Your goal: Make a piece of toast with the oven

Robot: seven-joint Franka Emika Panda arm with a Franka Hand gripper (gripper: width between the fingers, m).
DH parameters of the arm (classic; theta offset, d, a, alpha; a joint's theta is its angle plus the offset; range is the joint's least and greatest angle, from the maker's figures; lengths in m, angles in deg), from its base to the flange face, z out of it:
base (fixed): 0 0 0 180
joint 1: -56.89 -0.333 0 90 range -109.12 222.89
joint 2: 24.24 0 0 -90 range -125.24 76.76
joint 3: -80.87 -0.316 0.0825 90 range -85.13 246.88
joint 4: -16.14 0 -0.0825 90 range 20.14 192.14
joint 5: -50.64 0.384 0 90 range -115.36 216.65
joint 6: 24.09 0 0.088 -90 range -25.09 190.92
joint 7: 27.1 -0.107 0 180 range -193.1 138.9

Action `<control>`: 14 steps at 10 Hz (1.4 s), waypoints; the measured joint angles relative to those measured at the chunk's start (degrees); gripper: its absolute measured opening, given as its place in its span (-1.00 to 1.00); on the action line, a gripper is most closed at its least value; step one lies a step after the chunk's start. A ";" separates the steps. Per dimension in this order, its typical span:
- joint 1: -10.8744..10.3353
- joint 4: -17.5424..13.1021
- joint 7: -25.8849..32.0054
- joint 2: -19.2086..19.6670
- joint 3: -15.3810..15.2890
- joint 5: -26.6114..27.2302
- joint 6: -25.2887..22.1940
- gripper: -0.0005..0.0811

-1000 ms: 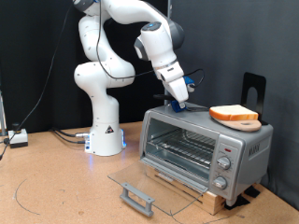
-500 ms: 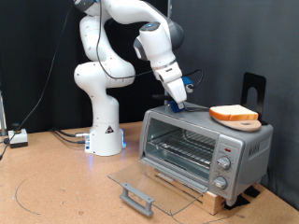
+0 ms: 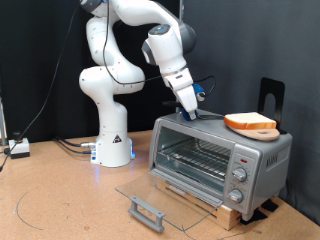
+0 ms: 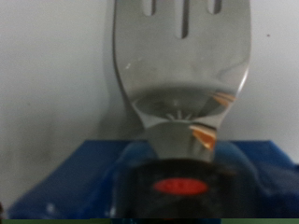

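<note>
The silver-grey oven stands at the exterior view's right with its glass door folded down flat. The piece of toast lies on a round wooden board on the oven's top, right side. My gripper is down at the left part of the oven's top, left of the toast and apart from it. It is open around a spatula with a blue handle. The slotted metal blade reaches out over the pale oven top in the wrist view. The fingers do not show there.
The oven's knobs are on its right front panel. The door handle sticks out over the brown table at the exterior view's bottom. The arm's white base stands left of the oven. A black stand rises behind the toast.
</note>
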 joint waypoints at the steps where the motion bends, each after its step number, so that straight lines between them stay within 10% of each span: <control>1: 0.00 0.07 0.00 0.00 -0.40 0.10 1.20 0.97; 11: 0.20 0.51 -1.14 -1.06 -1.28 1.03 1.89 0.99; 13: 0.20 0.52 -1.31 -1.06 -1.29 1.03 1.60 0.27; 14: 0.21 0.53 -1.41 -1.06 -1.30 1.03 1.55 0.27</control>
